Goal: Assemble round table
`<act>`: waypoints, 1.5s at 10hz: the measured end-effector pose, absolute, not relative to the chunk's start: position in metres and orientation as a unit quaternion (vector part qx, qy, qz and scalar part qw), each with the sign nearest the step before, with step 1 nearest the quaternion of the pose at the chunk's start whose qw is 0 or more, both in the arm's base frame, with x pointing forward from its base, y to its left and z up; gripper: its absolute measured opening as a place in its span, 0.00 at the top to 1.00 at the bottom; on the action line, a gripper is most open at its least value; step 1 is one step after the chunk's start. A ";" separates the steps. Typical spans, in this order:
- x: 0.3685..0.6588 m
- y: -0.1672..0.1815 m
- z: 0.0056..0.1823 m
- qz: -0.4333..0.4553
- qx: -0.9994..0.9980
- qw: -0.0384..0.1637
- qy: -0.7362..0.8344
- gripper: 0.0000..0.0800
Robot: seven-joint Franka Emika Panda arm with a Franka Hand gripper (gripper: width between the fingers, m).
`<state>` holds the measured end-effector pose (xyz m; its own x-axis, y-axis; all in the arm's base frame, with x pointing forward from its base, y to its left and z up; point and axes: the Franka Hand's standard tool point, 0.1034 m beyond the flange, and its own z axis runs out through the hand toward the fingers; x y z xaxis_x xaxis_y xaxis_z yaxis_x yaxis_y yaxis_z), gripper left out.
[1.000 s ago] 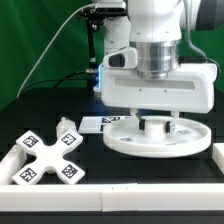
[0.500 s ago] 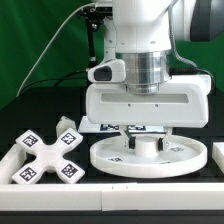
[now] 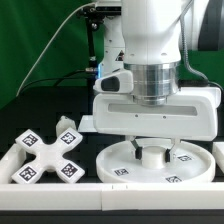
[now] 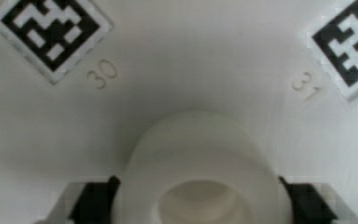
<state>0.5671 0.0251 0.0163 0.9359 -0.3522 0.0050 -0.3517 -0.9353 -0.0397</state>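
The large round disc (image 3: 118,166) lies flat on the black table, close to the front rail. The short thick post (image 3: 152,155) stands upright at its centre. My gripper (image 3: 152,148) hangs straight down over it, with one finger on either side of the post. In the wrist view the post (image 4: 194,150) fills the gap between the dark pads (image 4: 98,200) of my gripper (image 4: 197,200), which is shut on it. The disc's tagged face (image 4: 194,50) lies behind the post. The X-shaped cross base (image 3: 45,158) lies loose at the exterior view's left.
A long white border rail (image 3: 50,196) runs along the front edge, and another piece of rail (image 3: 218,150) sits at the exterior view's right. A corner of the marker board (image 3: 86,122) shows behind my gripper. A stand and cables rise at the back.
My gripper and the disc with its post have moved together toward the front rail. The disc now sits lower in the exterior view. The cross base has not moved.
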 end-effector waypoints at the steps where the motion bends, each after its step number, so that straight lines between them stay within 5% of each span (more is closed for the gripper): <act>1: 0.568 0.031 0.015 -0.003 -0.981 0.018 0.193 0.49; 7: 0.568 0.038 0.015 -0.001 -0.978 0.007 0.208 0.49; 8: 0.568 0.037 0.015 -0.001 -0.978 0.007 0.208 0.28; 9: 0.568 0.037 0.016 -0.001 -0.978 0.008 0.208 0.22; 13: 0.538 0.033 0.065 0.009 -0.983 0.021 0.182 0.19; 15: 0.535 0.031 0.071 0.006 -0.990 0.018 0.137 0.19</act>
<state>0.5345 0.0312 0.0708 0.9622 -0.2717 -0.0169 -0.2721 -0.9617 -0.0336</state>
